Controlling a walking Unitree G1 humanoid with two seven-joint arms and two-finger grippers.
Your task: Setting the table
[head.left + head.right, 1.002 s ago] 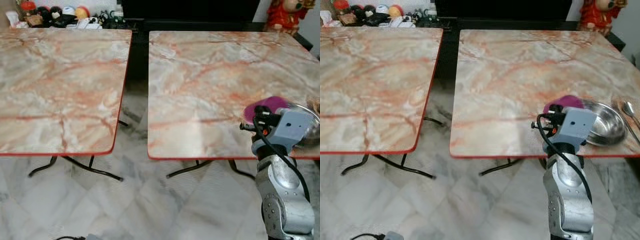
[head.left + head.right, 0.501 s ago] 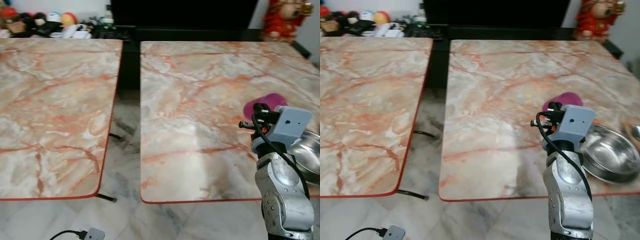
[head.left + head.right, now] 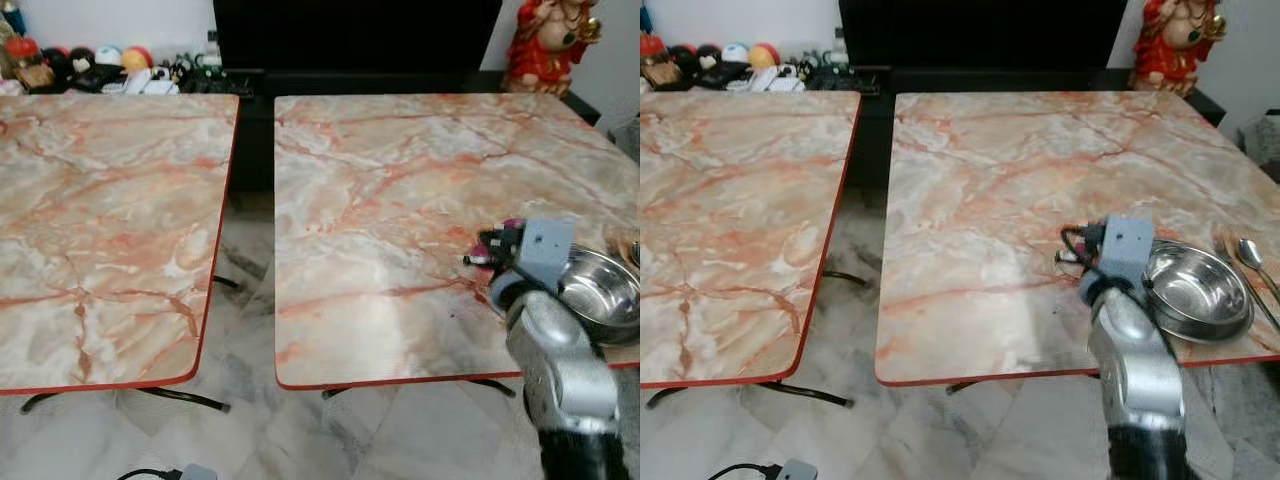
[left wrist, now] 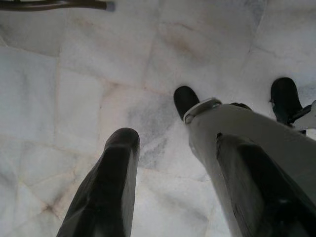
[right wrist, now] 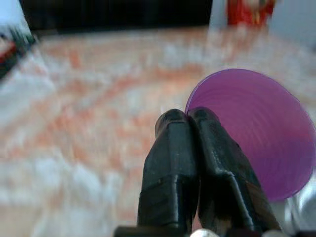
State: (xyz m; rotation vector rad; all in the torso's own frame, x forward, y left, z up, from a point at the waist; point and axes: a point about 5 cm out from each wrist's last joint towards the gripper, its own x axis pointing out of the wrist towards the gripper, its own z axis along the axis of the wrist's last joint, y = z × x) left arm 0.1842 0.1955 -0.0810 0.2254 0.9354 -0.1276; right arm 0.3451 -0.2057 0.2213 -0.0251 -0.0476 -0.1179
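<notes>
Marble table (image 3: 990, 180), blurry purple cup (image 5: 252, 133)

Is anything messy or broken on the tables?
Nothing looks spilled or broken. The shiny steel bowl sits upright near the front edge of the right marble table, a spoon beside it. The right gripper pinches the rim of a purple plastic cup.

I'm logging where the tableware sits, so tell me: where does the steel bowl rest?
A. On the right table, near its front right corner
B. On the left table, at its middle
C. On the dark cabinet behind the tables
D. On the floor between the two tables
A: the steel bowl sits on the right table near its front right corner, next to a spoon and beside the right tool's arm.
</notes>
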